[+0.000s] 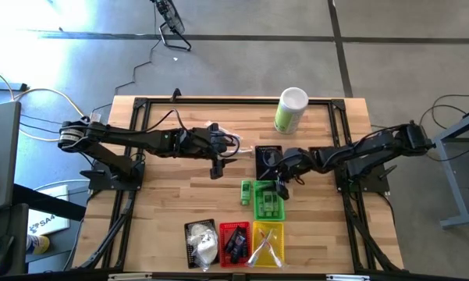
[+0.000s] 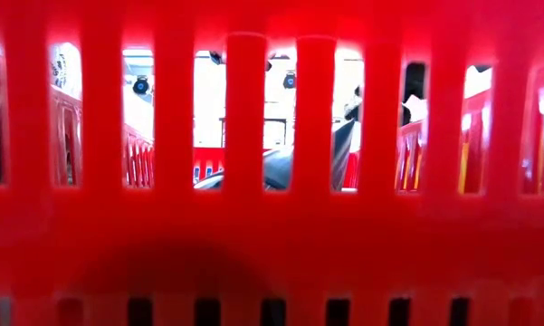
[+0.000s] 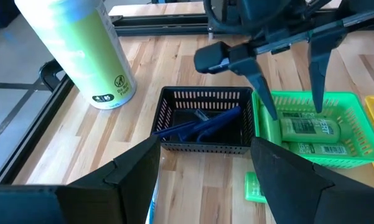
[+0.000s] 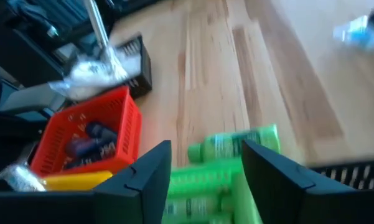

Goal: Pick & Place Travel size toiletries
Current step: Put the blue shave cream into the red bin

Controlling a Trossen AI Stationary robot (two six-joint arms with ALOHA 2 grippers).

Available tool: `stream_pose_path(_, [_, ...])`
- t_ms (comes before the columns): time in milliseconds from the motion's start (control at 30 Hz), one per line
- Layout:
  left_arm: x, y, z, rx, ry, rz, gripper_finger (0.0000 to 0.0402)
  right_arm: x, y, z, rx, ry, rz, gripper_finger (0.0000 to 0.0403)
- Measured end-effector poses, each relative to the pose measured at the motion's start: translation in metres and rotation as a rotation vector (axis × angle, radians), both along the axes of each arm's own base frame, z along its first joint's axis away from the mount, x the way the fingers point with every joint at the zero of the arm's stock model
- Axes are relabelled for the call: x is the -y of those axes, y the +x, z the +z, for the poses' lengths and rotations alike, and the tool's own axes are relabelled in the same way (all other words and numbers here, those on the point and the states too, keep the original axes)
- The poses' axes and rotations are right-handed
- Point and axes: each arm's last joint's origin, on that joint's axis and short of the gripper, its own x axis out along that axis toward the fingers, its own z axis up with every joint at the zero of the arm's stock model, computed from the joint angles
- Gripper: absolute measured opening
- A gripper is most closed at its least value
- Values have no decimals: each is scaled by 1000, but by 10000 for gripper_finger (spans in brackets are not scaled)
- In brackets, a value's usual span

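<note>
Left gripper [image 1: 217, 165] fingers spread, empty, hovering mid-table, low view blocked by red basket [image 2: 272, 226] wall, right gripper [image 3: 289, 112] fingers parted over green basket [image 1: 268, 200] holding green bottles [image 3: 311, 129], another green bottle [image 1: 246, 193] just beside basket.

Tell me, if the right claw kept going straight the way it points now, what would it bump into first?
Probably the tabletop beyond the green basket, near the loose green bottle: the right claw points well aslant with its fingers spread just above the basket. Depth is hard to judge, so it may hit that bottle instead.
</note>
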Motion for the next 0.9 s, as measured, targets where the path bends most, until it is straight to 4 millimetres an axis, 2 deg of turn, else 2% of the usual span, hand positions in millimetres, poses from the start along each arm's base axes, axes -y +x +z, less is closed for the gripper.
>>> stream_pose_path(233, [0,0,0,1,-4,2,245,0,7,15,206,-115,43,149])
stream_pose_path(400, [0,0,0,1,-4,2,245,4,11,24,309,-206,-71,125])
stream_pose_path(567, [0,0,1,9,-6,2,245,6,11,26,323,-239,-156,108])
stream_pose_path(800, [0,0,1,15,-18,26,245,6,11,26,323,-254,-145,98])
stream_pose_path(900, [-5,-1,-1,-12,19,88,231,6,11,26,323,-255,-144,99])
